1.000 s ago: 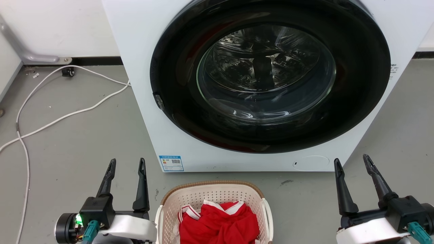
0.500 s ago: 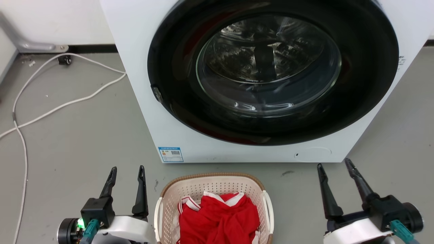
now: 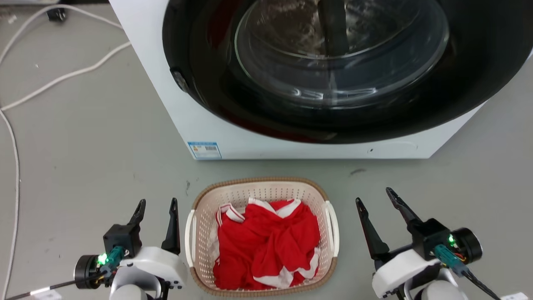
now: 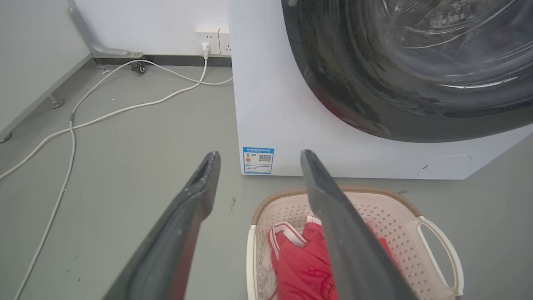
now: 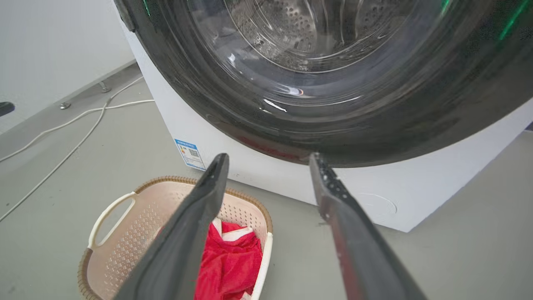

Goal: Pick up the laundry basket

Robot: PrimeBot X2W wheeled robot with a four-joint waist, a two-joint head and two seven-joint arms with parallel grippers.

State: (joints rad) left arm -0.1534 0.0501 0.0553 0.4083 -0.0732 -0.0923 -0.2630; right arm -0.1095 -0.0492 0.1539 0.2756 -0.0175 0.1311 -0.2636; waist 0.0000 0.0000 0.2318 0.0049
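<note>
On the floor before the washing machine [image 3: 183, 104] sits the laundry basket [image 3: 250, 193], red garment [image 3: 266, 241] inside, flanked by left gripper [image 3: 158, 201] and right gripper [image 3: 372, 195], both spread wide and empty, seemingly poised for its side handles

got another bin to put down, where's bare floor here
Widest bare floor: left, between the cables and the washing machine. More right of the right end effector. Tight: the strip between basket and machine, and between basket and left end effector.

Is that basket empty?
No, a red garment with white trim lies bunched inside the laundry basket.
</note>
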